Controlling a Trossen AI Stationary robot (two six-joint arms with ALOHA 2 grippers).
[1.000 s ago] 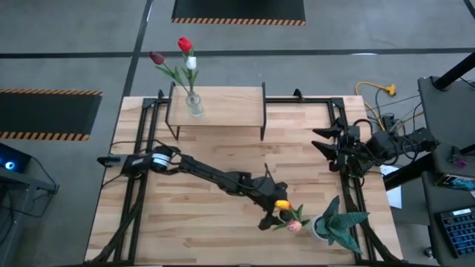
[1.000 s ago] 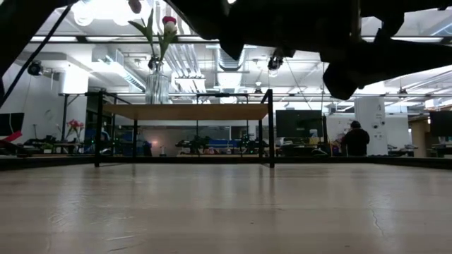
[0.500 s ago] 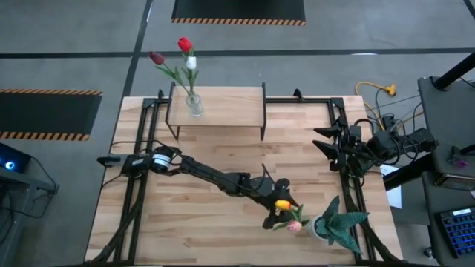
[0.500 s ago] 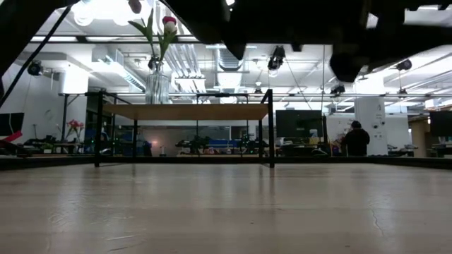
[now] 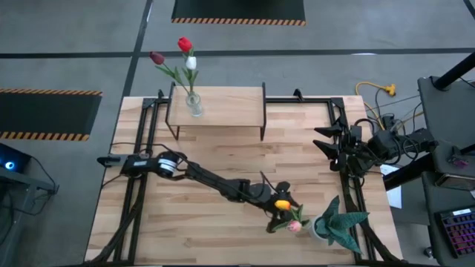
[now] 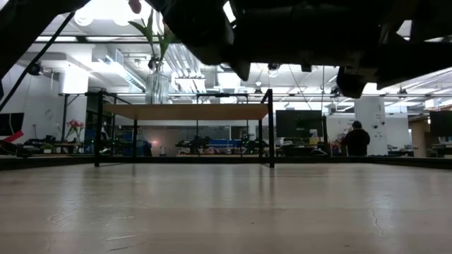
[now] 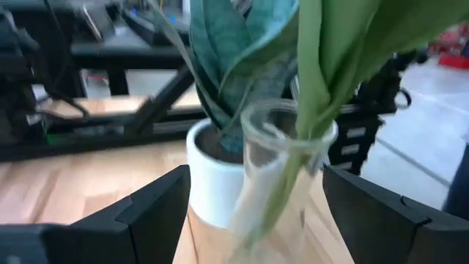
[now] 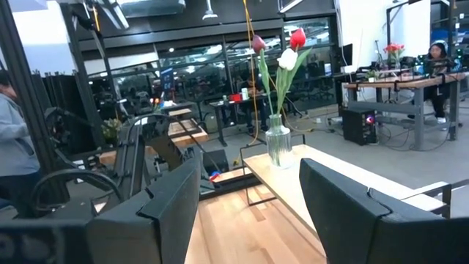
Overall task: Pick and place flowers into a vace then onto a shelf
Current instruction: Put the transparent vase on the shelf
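On the near right of the table stands a glass vase [image 7: 282,172] holding an orange tulip [image 5: 282,204] and a pink tulip [image 5: 295,226] on green stems. My left gripper [image 5: 276,217] reaches level toward it and is open. Its fingers [image 7: 157,209] are still short of the vase. The wooden shelf [image 5: 215,107] at the far edge carries a second glass vase [image 5: 194,104] with red, white and maroon tulips [image 5: 185,45]. My right gripper [image 5: 323,144] waits open at the table's right edge.
A spiky green plant in a white pot [image 5: 332,225] stands close behind the near vase, right beside my left gripper. Black frame rails [image 5: 145,148] run along the table's sides. Bare wood lies between the shelf and the left arm.
My left gripper has gone a little toward the table's near right corner, closing in on the near vase while its wrist tipped and rolled. Its fingers have stayed open. The vase and flowers have kept still.
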